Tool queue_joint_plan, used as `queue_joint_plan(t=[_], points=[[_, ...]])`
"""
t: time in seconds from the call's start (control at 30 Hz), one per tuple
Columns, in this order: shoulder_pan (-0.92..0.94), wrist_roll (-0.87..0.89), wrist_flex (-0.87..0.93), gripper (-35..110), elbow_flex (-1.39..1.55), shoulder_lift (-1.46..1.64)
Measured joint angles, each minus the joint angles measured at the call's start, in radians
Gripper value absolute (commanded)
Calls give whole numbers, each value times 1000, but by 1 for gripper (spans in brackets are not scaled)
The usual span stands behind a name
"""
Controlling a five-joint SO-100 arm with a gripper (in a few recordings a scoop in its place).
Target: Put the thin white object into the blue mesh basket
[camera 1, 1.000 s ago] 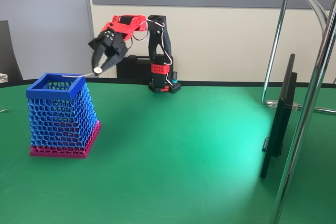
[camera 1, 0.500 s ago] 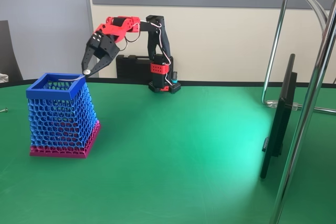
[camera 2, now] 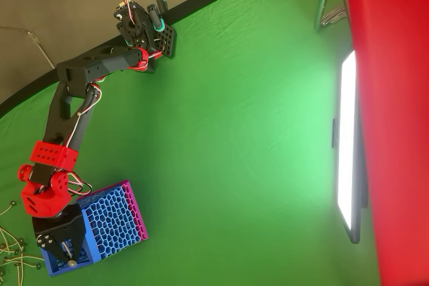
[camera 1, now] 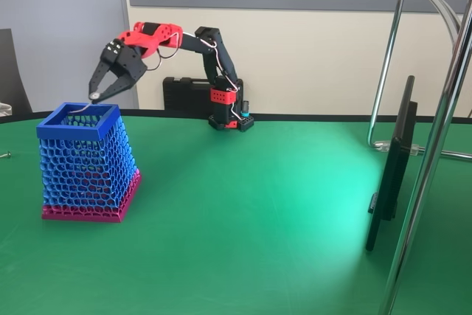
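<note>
The blue mesh basket [camera 1: 87,160] stands at the left of the green table, blue square rim on top and magenta-pink band at its base. My red and black gripper [camera 1: 96,97] hangs just above the rim's back edge, shut on the thin white object [camera 1: 81,109]. The stick slants down and left from the fingertips into the basket's opening. In the overhead view the gripper [camera 2: 67,251] sits over the basket [camera 2: 114,219] and the stick still shows.
A black case [camera 1: 184,94] stands behind the arm's base [camera 1: 230,119]. A flat monitor [camera 1: 391,175] and chrome stand tubes [camera 1: 435,145] occupy the right side. Several thin whitish sticks with small round dark ends lie left of the basket. Open green tabletop [camera 1: 251,212] spans the middle.
The arm has stretched out to the left, carrying the stick from beside the basket's back right corner to above its opening. The gripper stays shut.
</note>
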Motion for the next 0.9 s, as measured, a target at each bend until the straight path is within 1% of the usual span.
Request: queue_joint_plan(t=[0.2,0.3,0.47,0.67,0.77,0.9], points=[[32,92,-69,0,-29,-20],[34,112,-74,0,-31,-23],[38,118,-170,1,91,-14],[67,95,-279,17,212,41],[80,92,-293,20,216,48],[112,86,-374,20,311,118]])
